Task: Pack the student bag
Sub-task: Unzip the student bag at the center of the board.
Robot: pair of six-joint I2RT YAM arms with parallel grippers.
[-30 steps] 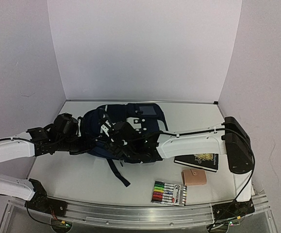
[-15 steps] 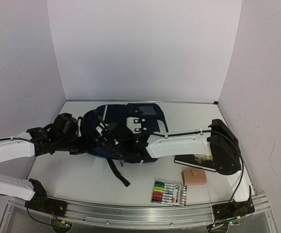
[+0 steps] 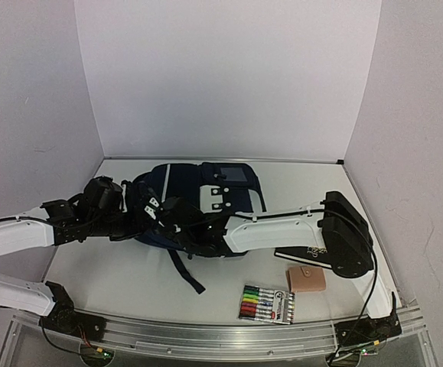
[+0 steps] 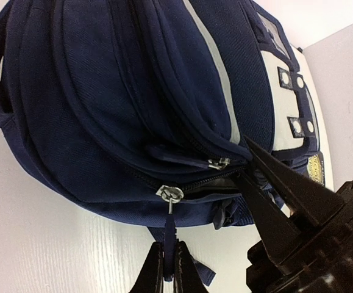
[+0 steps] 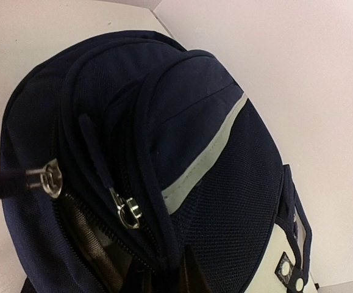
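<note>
Top external view: the student bag point(image 3: 177, 180) is lying on its back in the middle of the picture, on the white table point(image 3: 122, 267), and both arms are reaching to its left end. The right arm point(image 3: 282, 228) is stretching across the picture, and it is sitting further left than it was a second ago. Back then its fingers were spread wide. Now they are coming together.

In the left wrist view, the left gripper point(image 4: 167, 270) is at the bottom middle of the picture. Its fingers are pressing together on the dark zipper tag point(image 4: 169, 235), which is hanging down from the silver slider point(image 4: 170, 195).

The right gripper point(image 4: 247, 162) is poking in from the lower right of that picture. Its black fingers look like they are pinching the edge of the bag just beside the open zip gap point(image 4: 210, 182). The right wrist view is showing the same thing at its bottom edge, though the tips are partly hidden there.

I think this means one hand is holding the bag steady while the other is getting ready to pull the zip wider.

The book point(image 3: 313, 253), the tan wallet point(image 3: 307, 279) and the pack of markers point(image 3: 267, 304) are waiting outside the bag, in the lower right.
</note>
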